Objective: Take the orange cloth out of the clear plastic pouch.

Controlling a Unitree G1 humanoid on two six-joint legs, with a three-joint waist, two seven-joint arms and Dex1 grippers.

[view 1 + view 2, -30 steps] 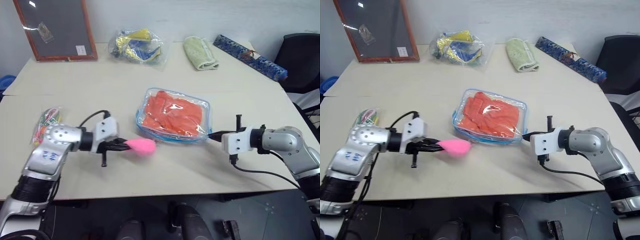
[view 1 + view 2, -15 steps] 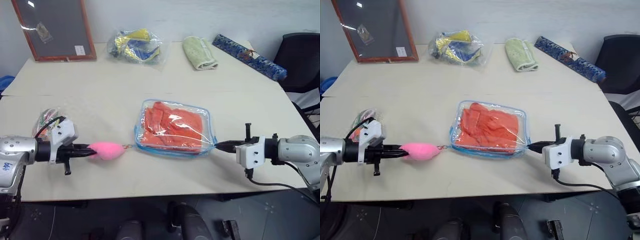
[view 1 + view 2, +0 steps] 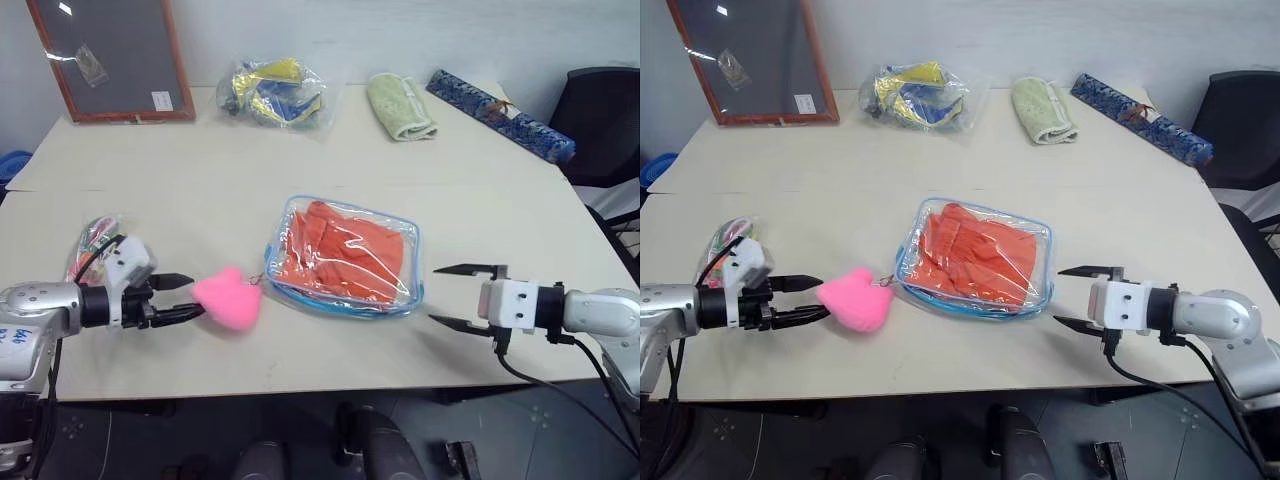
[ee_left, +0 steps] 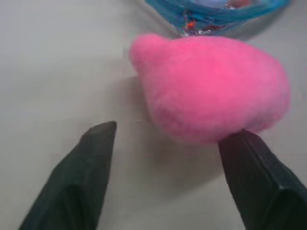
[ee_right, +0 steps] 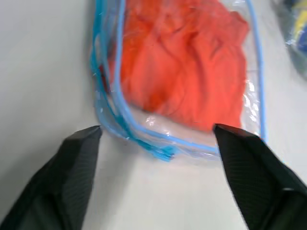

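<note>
The clear plastic pouch [image 3: 345, 256] lies flat in the middle of the table, its light-blue edging all around it. The orange cloth [image 3: 340, 255] is folded inside it. A fluffy pink pompom [image 3: 228, 298] rests on the table at the pouch's left corner. My left gripper [image 3: 193, 297] is open just left of the pompom, and in the left wrist view one finger [image 4: 249, 163] touches the pompom [image 4: 211, 88]. My right gripper [image 3: 435, 295] is open a little right of the pouch, holding nothing. The right wrist view shows the pouch's near corner [image 5: 158, 151] between its spread fingers.
At the table's back stand a framed board [image 3: 110, 60], a clear bag of yellow-blue items [image 3: 275, 92], a pale green towel [image 3: 400, 105] and a blue patterned roll [image 3: 500, 112]. A small bag of colourful bits [image 3: 90, 245] lies by my left arm. A black chair [image 3: 605, 110] is at the right.
Both grippers have opened: the left let go of the pompom, the right let go of the pouch's right edge. The stretched pouch has slackened and the pompom has slid back toward it.
</note>
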